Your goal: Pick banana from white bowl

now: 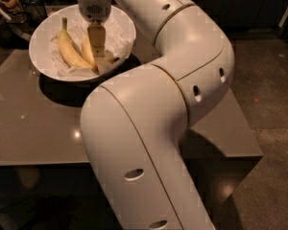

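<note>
Tan gripper [97, 43] hangs in the wide round white paper-lined bowl [40, 46], at the shorter yellow banana [87, 52] (1 longer banana [67, 48] beside); grip state unclear.

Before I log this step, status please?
End effector low inside wide white bowl, at shorter straighter yellow banana. Longer curved yellow banana lies beside it.

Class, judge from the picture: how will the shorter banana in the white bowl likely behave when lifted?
The banana, under the pincer, looks firm and curved, so it should lift stiffly but may pivot if held off-centre. Its smooth skin could slip. The crumpled paper beneath probably keeps it from rolling in the bowl.
</note>
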You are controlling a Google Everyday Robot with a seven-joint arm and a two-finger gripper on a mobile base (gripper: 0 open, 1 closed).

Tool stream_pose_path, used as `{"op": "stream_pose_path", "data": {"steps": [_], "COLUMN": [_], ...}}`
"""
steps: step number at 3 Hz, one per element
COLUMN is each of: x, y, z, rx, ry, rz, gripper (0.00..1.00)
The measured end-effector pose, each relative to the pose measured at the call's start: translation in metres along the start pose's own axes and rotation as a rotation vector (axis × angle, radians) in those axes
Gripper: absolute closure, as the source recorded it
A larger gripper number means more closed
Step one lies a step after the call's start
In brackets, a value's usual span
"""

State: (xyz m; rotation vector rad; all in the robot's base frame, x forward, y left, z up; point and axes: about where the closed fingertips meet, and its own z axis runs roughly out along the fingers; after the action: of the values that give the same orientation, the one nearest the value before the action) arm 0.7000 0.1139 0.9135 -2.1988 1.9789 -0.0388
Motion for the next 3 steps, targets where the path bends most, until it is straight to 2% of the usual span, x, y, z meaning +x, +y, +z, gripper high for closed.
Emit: {"op": "stream_pose_path", "data": {"steps": [1, 2, 3], "x": [-0.001, 0.004, 0.010], "y": [-0.001, -0.001, 0.002], "z": [0.008, 0.014, 0.023], "rx": [-0.024, -0.059, -0.108], "ry": [-0.020, -0.076, -0.130], "rz": [0.024, 0.089, 0.166], "gripper": [0.30, 0.35, 0.35]}}
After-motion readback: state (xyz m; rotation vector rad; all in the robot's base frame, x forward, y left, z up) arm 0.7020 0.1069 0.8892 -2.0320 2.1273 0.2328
